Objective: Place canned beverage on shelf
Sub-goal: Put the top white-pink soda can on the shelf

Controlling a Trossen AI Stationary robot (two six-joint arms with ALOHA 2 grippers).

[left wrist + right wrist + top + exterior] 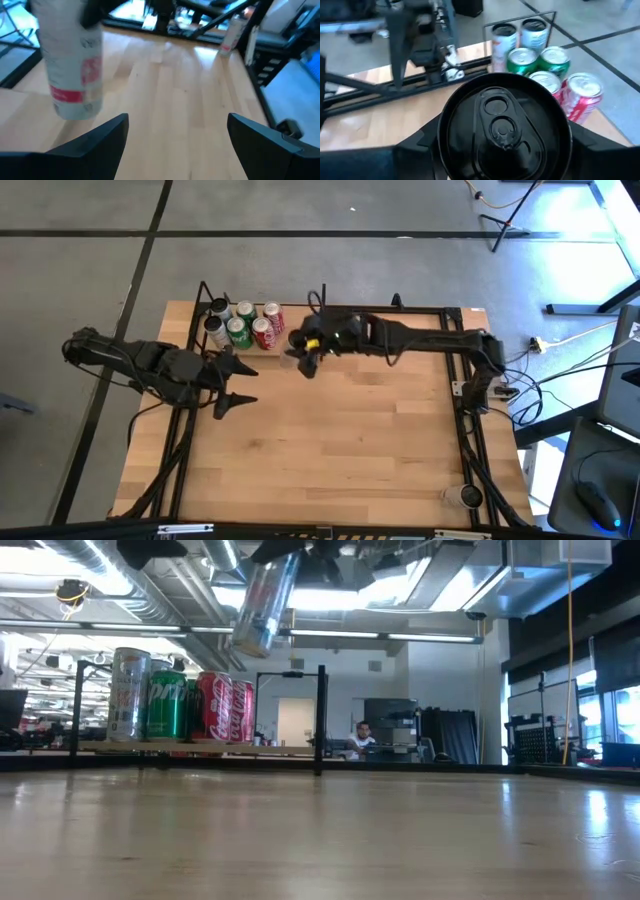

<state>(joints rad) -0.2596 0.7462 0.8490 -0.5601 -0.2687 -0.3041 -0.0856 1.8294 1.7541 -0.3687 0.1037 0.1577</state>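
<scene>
Low view shows the bare wooden surface (pixel 320 830) stretching away in front, and above it, held well clear of the wood, a silver can (pixel 262 602) with a red label, tilted slightly off upright. The right pincer (pixel 306 356) is pinching this can around its body, and the right wrist view looks straight down on its dark top (pixel 502 125) with the pull tab, fingers on either side. The left pincer (pixel 238 384) waits near the left side of the surface, fingers spread and holding nothing; its wrist view sees the hanging can (pixel 70 65) off to one side. Farther back, at the rear left of the surface, stands the shelf (pixel 190 748), a light board in thin black rods, already carrying a cluster of cans (pixel 243 324): silver, green and red ones packed close together. The carried can is near the shelf's right end but not yet over the board. I judge it a stiff, smooth cylinder, slippery under hard fingers and easy to dent if squeezed; whether it is full or empty I cannot tell. A hold around the middle of the wall suits it best, keeping it upright for setting down beside the red cans without knocking them.
</scene>
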